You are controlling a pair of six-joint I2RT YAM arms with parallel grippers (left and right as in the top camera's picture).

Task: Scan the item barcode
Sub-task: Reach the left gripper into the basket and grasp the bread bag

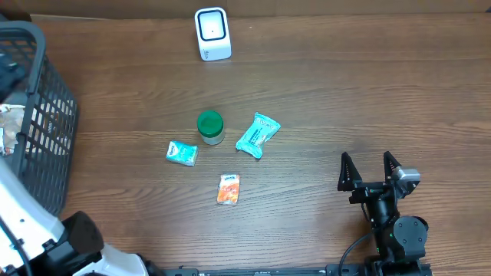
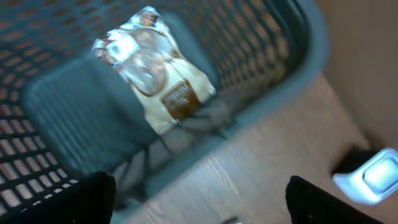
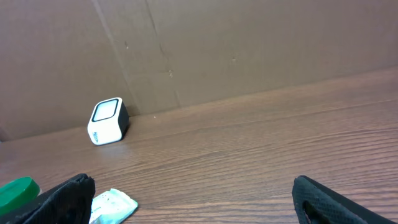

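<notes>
Left hand point(image 2: 199, 204) spread apart over basket point(image 2: 298, 74); white-brown packet point(image 2: 155, 81) lies loose inside, ungripped, so this looks like the reach to pick it up. Right hand point(image 1: 372, 170) wide apart, empty. Next, probably: grasp white-brown packet and turn its barcode toward scanner point(image 1: 212, 34).

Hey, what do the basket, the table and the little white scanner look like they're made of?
The basket looks like moulded plastic, matte dark grey, given its open grid walls. The table is wood or wood-look laminate: brown grain streaks, can't tell which. The scanner seems smooth white plastic with a glossy window.
</notes>
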